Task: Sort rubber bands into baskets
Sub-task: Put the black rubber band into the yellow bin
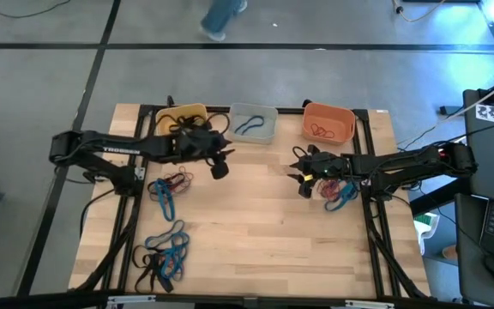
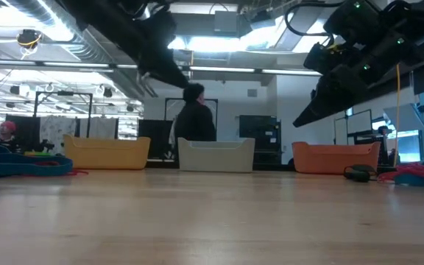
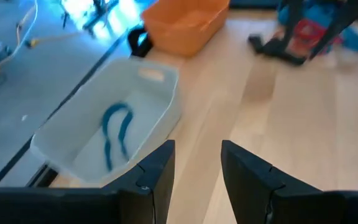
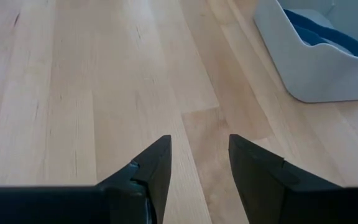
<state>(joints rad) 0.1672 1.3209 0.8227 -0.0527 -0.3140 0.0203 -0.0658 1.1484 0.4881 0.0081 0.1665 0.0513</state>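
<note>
Loose rubber bands (image 1: pixel 168 251) sit piled on the near worktop (image 1: pixel 256 240) within reach, both grippers, left (image 1: pixel 221 165) and right (image 1: pixel 303 180), hover mid-table with jaws released and empty, probably between picks, and the baskets (image 1: pixel 253 123) line the far edge, colour-sorted.

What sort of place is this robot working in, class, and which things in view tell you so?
Probably a robotics lab or workshop: a wooden table in a dark metal frame, a bare concrete floor with tape lines, and exposed ceiling ducts over cluttered benches behind the baskets.
</note>
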